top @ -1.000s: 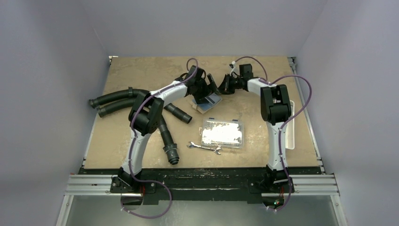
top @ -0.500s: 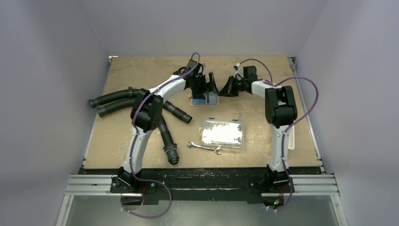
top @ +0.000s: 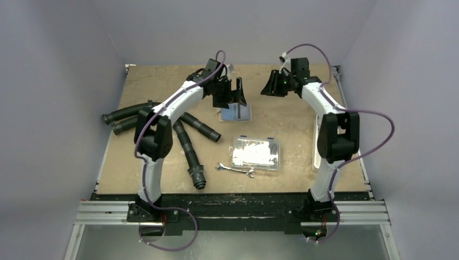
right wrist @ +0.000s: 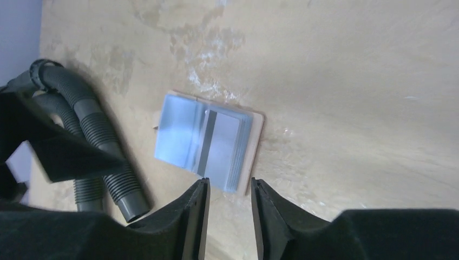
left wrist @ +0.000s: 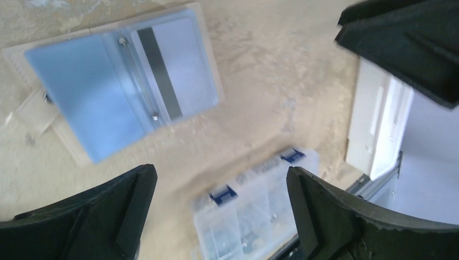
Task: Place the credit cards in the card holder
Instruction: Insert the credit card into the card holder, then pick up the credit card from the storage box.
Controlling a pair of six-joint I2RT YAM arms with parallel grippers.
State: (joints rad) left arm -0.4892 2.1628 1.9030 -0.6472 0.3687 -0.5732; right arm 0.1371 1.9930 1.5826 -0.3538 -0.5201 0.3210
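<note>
The card holder (top: 236, 112) lies open and flat on the table at mid-back, tan-edged with light-blue sleeves. In the left wrist view the holder (left wrist: 81, 92) shows a card with a dark stripe (left wrist: 181, 65) in its right half. The right wrist view shows the holder's tan edge (right wrist: 254, 146), the same card (right wrist: 222, 143) and several thin card edges beside it. My left gripper (top: 231, 95) hovers just behind the holder, open and empty (left wrist: 219, 179). My right gripper (top: 269, 86) is raised to the holder's right, its jaws a narrow gap apart and empty (right wrist: 228, 183).
A clear plastic compartment box (top: 255, 153) sits in front of the holder, with a wrench (top: 235, 170) at its near left. Black ribbed hoses (top: 187, 135) lie on the left. A white tray (top: 315, 154) is partly hidden behind the right arm.
Both grippers have lifted and drawn back from the card holder, the right one moving right and farther away. The holder now lies uncovered.
</note>
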